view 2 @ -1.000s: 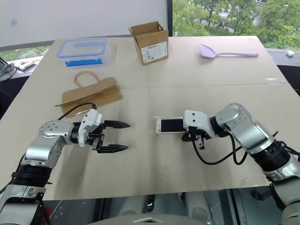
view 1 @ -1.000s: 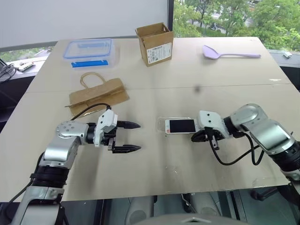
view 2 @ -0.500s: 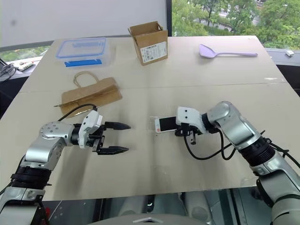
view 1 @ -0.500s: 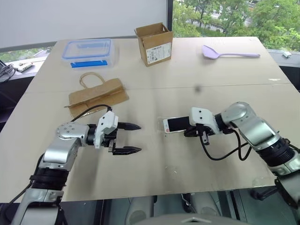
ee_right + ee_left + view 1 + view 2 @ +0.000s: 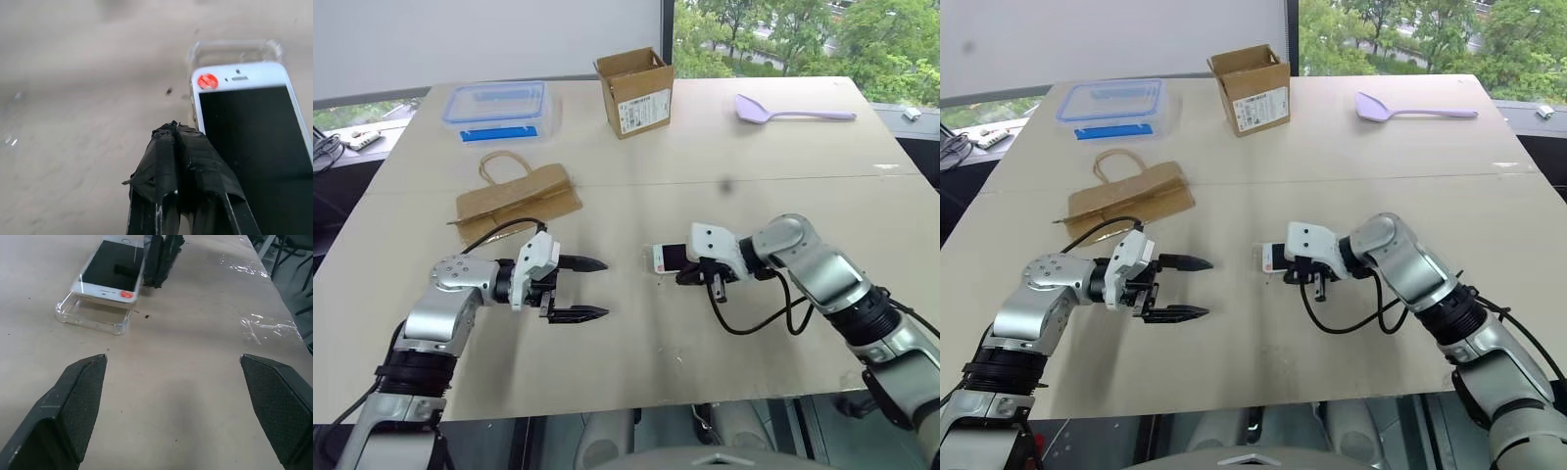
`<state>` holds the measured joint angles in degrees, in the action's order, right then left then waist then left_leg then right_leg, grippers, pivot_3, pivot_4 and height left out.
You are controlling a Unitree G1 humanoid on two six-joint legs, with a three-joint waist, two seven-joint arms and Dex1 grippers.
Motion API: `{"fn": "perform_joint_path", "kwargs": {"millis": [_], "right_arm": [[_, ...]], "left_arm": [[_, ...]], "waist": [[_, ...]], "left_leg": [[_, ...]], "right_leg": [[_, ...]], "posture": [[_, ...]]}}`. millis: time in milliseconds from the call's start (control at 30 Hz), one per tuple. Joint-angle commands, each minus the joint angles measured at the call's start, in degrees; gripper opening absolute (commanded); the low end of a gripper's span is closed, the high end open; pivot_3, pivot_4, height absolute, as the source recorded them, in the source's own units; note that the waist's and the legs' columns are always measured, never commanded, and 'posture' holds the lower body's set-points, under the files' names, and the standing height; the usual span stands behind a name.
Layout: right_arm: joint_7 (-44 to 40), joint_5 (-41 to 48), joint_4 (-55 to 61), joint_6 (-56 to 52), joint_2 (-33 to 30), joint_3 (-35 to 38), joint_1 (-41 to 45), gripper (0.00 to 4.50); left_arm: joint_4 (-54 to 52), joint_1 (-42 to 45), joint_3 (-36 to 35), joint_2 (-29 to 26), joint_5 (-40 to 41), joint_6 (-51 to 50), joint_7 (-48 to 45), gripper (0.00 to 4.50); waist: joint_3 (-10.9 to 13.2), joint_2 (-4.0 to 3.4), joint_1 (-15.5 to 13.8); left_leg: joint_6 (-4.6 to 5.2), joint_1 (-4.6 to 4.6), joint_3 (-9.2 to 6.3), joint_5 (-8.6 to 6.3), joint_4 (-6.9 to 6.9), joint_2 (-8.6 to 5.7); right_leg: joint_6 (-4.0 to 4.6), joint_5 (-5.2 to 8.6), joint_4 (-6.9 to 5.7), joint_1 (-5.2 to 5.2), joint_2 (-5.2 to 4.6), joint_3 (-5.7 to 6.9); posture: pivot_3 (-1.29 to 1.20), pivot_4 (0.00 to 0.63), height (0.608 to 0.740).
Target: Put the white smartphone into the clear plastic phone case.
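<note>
The phone (image 5: 113,275) is white-framed with a black screen and a red dot at one end, lying face up on the surface. It rests tilted over the case (image 5: 93,316), a clear shell with rounded corners lying flat beneath it. The dotted end overhangs the case's open tray, not seated inside.

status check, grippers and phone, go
Left gripper open, idle on the table's left side. Right gripper shut, tips against the white smartphone. Phone lies partly over the clear plastic phone case, not seated. Nothing in the way.
</note>
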<state>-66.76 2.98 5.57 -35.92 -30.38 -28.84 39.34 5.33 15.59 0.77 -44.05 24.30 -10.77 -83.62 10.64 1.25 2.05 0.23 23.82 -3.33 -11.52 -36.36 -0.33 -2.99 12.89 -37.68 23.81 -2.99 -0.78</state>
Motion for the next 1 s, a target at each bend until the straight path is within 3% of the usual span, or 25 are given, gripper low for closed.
{"fn": "perform_joint_path", "kwargs": {"millis": [33,267,400,500,667,1000], "right_arm": [[0.8,-0.3,0.1,0.0,0.5,0.3,1.6,0.06],[-0.1,0.7,0.8,0.1,0.8,0.5,1.4,0.06],[-0.5,8.2,3.9,-3.5,3.4,6.3,1.6,0.06],[2.6,8.4,2.6,-3.7,5.2,7.7,2.9,0.06],[8.8,1.4,-4.7,1.7,6.8,4.2,4.4,0.06],[5.5,-4.3,-6.3,5.2,4.3,-4.8,1.0,0.06]], "left_arm": [[-0.4,0.5,-0.7,-0.3,0.4,0.7,-0.3,4.50],[-0.6,0.5,-0.7,-0.3,0.4,0.7,-0.1,4.50],[-0.8,0.3,-0.8,-0.3,0.5,0.5,0.0,4.50],[-0.8,0.3,-0.8,-0.3,0.6,0.5,0.0,4.50],[-1.1,0.2,-1.0,-0.3,0.8,0.3,0.0,4.50],[-1.3,0.2,-1.1,-0.4,0.8,0.1,0.4,4.50]], "waist": [[0.0,0.00,0.0],[0.0,0.00,0.0],[0.0,0.00,0.1],[0.0,0.00,0.2],[0.0,0.00,0.1],[0.0,0.01,0.1]], "left_leg": [[0.00,0.00,0.00,0.00,0.00,0.00],[0.00,0.00,-0.01,0.00,0.00,-0.01],[0.00,0.00,-0.01,0.00,0.00,0.00],[0.00,-0.01,-0.04,0.00,0.00,0.01],[0.00,-0.02,-0.01,0.00,0.00,-0.02],[0.00,-0.04,-0.02,0.00,0.00,-0.04]], "right_leg": [[0.00,0.00,0.00,0.00,0.00,0.00],[0.00,0.00,-0.01,0.00,0.00,0.00],[0.00,0.00,-0.01,0.00,0.00,0.00],[0.00,-0.01,-0.04,0.00,0.01,-0.01],[0.00,-0.01,-0.04,0.00,0.01,-0.01],[0.00,0.00,-0.04,-0.02,0.01,-0.03]], "posture": [[0.00,0.150,0.740],[0.00,0.150,0.740],[0.00,0.150,0.740],[0.00,0.150,0.740],[0.00,0.150,0.740],[0.00,0.150,0.740]]}}
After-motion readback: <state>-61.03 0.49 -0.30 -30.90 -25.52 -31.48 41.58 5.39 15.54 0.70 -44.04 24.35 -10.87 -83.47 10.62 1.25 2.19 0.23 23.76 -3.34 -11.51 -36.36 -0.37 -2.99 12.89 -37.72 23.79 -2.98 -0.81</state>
